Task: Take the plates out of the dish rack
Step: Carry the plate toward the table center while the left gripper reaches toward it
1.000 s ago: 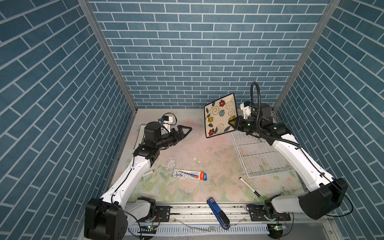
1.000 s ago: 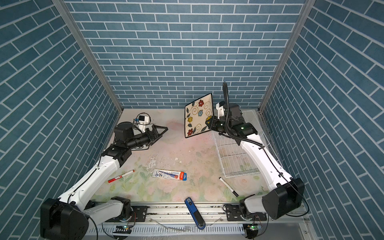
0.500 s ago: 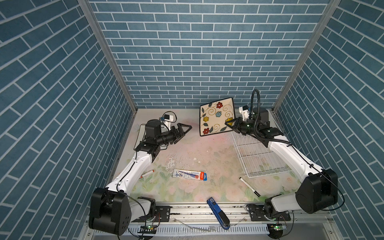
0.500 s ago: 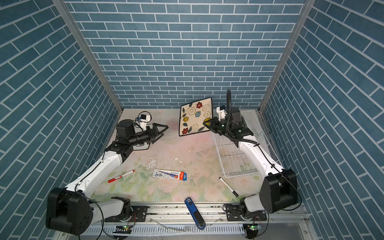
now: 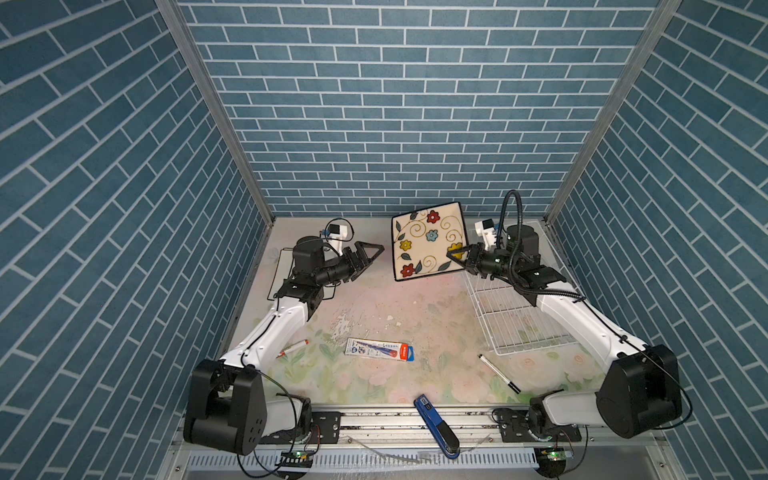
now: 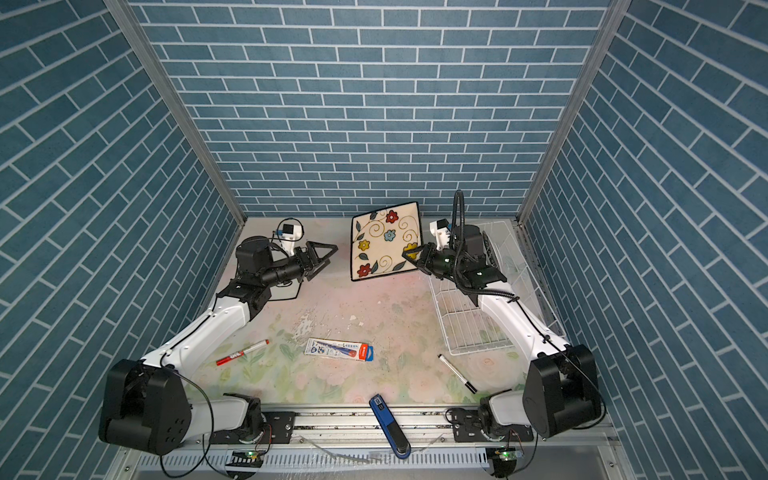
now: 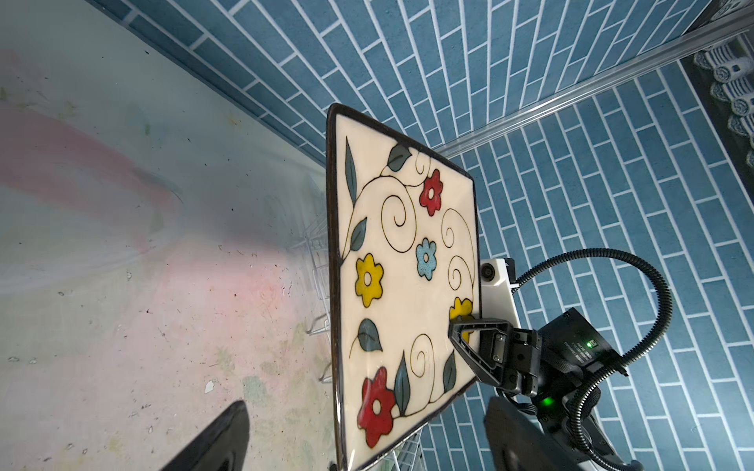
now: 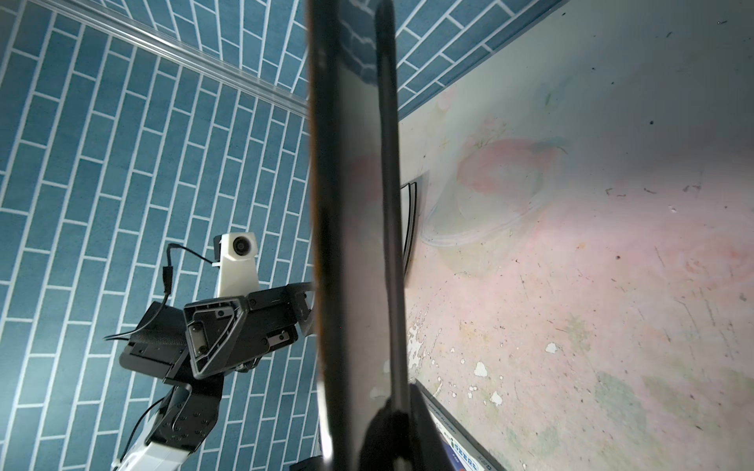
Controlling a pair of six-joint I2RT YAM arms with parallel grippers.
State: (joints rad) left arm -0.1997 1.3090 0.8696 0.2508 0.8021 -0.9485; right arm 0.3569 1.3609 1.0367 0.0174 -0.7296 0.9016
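A square plate (image 5: 428, 241) (image 6: 384, 245) painted with coloured flowers hangs tilted in the air over the back of the table. My right gripper (image 5: 451, 259) (image 6: 407, 257) is shut on its right edge. The plate faces the left wrist view (image 7: 400, 285) and is edge-on in the right wrist view (image 8: 355, 204). My left gripper (image 5: 372, 257) (image 6: 327, 258) stands open just left of the plate, not touching it. The white wire dish rack (image 5: 519, 316) (image 6: 469, 320) lies below the right arm, and no plates show in it. A square white plate with a black rim (image 5: 279, 274) lies under the left arm.
On the flowered mat lie a red marker (image 5: 293, 348), a flat printed box (image 5: 380, 349) and a black marker (image 5: 498, 374). A blue tool (image 5: 436, 426) rests on the front rail. Blue brick walls close in the back and both sides.
The right arm has swung the flowered plate a little left and lower, towards the left gripper. The left forearm has shifted, its gripper still wide and aimed at the plate.
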